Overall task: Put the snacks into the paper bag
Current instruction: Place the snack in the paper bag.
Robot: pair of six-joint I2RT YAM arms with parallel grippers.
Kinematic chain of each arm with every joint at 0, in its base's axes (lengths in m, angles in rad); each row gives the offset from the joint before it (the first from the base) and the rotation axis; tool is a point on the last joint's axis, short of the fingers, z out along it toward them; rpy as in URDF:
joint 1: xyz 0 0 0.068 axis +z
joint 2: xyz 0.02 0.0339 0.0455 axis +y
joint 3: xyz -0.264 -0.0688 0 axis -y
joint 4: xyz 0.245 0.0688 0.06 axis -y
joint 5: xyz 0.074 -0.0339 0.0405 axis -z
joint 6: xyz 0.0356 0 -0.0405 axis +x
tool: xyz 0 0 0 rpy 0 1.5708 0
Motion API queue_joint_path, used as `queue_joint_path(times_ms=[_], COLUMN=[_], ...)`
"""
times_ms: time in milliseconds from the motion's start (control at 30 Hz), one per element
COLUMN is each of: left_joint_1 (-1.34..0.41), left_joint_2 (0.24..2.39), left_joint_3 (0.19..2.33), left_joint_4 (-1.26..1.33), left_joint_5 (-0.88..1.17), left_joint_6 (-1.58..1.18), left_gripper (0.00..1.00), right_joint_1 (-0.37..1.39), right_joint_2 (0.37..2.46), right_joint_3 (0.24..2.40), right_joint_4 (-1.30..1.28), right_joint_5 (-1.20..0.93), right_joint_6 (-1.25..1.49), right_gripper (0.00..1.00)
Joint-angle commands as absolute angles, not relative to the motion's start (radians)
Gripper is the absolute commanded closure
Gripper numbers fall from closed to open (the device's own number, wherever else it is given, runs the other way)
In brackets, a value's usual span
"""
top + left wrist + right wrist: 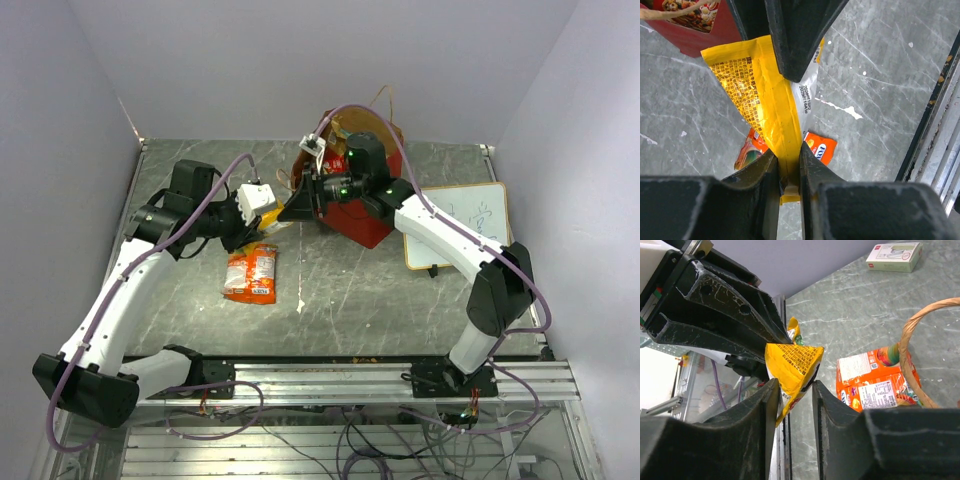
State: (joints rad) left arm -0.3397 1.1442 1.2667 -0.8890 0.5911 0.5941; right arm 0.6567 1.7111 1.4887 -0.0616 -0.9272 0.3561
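Yellow packet (755, 80), just beside the paper bag (372, 228), was met at opposite ends by left pincer (788, 152) and right pincer (792, 387), right still closing on it; left was already starting to open.

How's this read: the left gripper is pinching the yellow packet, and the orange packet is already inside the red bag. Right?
Not quite. The orange packet is not inside the red bag. It lies on the table, as the top view shows. The left gripper is indeed pinching the yellow packet.
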Motion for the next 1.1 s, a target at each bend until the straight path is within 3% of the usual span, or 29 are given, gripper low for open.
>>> queue_joint_path(times_ms=[0, 167, 200, 600, 1067], left_joint_1=[-0.351, -0.353, -0.353, -0.35, -0.316], left_joint_2=[1.12, 1.115, 1.111, 1.041, 1.026], left_joint_3=[1.261, 1.254, 1.251, 1.211, 1.241], left_joint_4=[-0.838, -0.827, -0.824, -0.827, -0.816], left_joint_5=[0.582, 0.571, 0.569, 0.577, 0.529], left_joint_6=[0.576, 0.564, 0.562, 0.598, 0.586], left_gripper=[0.72, 0.65, 0.63, 0.22, 0.1], right_joint_1=[0.66, 0.659, 0.658, 0.612, 0.347], right_joint_2=[1.724, 1.728, 1.726, 1.651, 1.514], right_joint_3=[1.518, 1.542, 1.548, 1.625, 1.757], right_joint_4=[-0.074, -0.11, -0.122, -0.293, -0.467], right_joint_5=[-0.905, -0.892, -0.884, -0.885, -0.891], right_joint_6=[0.352, 0.32, 0.306, 0.095, -0.057], right_gripper=[0.73, 0.99, 1.0, 1.0, 1.0])
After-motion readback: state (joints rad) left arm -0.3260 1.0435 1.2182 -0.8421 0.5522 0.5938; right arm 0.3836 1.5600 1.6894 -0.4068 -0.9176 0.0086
